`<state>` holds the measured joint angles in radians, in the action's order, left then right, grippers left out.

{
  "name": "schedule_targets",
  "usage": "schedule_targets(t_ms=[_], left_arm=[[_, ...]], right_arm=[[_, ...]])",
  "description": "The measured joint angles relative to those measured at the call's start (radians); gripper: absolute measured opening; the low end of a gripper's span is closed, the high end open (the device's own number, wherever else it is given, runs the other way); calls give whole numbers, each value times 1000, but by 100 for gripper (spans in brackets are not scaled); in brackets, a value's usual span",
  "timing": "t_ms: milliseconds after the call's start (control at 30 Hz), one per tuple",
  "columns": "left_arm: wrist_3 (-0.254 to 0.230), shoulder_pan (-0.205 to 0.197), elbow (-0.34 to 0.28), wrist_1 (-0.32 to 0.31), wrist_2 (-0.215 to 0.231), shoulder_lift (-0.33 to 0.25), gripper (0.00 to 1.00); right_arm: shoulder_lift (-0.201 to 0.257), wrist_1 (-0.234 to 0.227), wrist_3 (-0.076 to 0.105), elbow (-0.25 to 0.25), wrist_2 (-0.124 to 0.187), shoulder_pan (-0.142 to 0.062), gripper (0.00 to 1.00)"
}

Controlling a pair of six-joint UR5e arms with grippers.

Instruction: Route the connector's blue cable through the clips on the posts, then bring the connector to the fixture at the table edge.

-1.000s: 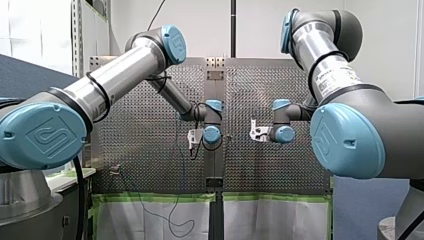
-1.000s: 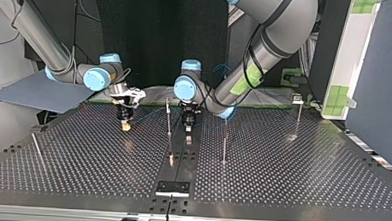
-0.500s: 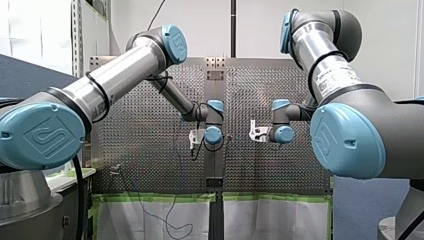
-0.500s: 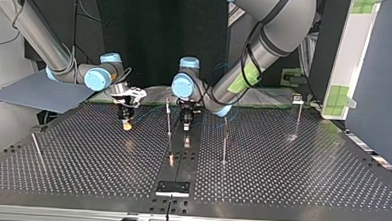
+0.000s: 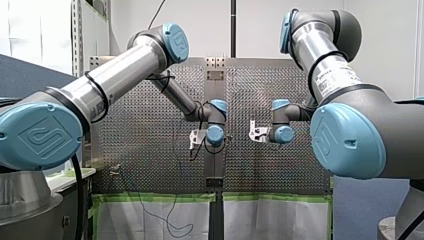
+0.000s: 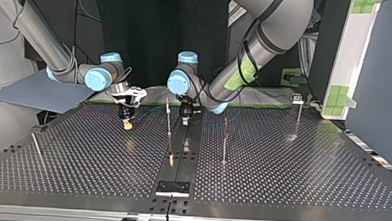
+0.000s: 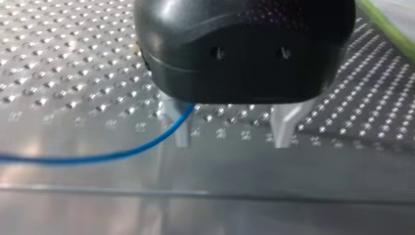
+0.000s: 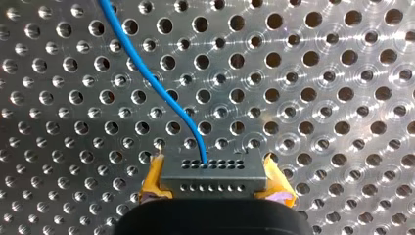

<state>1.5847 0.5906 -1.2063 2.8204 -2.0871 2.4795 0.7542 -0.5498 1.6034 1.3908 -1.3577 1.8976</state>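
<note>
My right gripper [image 8: 213, 183] has yellow pads and is shut on the grey connector [image 8: 211, 171]. The blue cable [image 8: 156, 83] leaves the connector and runs off across the perforated table. In the top view this gripper [image 6: 127, 122] hovers low over the table at the left. My left gripper [image 7: 232, 139] is open, its metal fingers [image 7: 284, 129] well apart. The blue cable [image 7: 98, 157] passes by one finger and is not between them. In the top view my left gripper [image 6: 185, 121] hangs just behind the thin middle posts [image 6: 169, 119].
More thin posts stand on the table [image 6: 281, 164], one right of the middle [image 6: 225, 142], one at the far right [image 6: 299, 117] and one leaning at the left [image 6: 36, 146]. A black fixture [image 6: 172, 188] sits at the near table edge. Slack cable [image 5: 170, 220] hangs below the table.
My left gripper has opened and drawn back from the middle posts toward the top view's far side. My right gripper keeps the connector and has barely moved.
</note>
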Motion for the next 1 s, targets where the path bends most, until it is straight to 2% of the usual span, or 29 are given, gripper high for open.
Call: schedule_targets(t_ms=[167, 267, 533, 767, 1000], left_arm=[[-4, 20, -9, 41, -38, -8, 100], [9, 26, -32, 35, -49, -29, 100], [30, 37, -108, -28, -36, -94, 100], [30, 57, -169, -38, -16, -101, 100], [31, 75, -217, -43, -16, -102, 100]], right_arm=[[0, 5, 0, 0, 0, 1, 0], [0, 9, 0, 0, 0, 2, 0], [0, 15, 1, 0, 0, 8, 0], [0, 25, 1, 0, 0, 11, 0], [0, 27, 1, 0, 0, 13, 0]])
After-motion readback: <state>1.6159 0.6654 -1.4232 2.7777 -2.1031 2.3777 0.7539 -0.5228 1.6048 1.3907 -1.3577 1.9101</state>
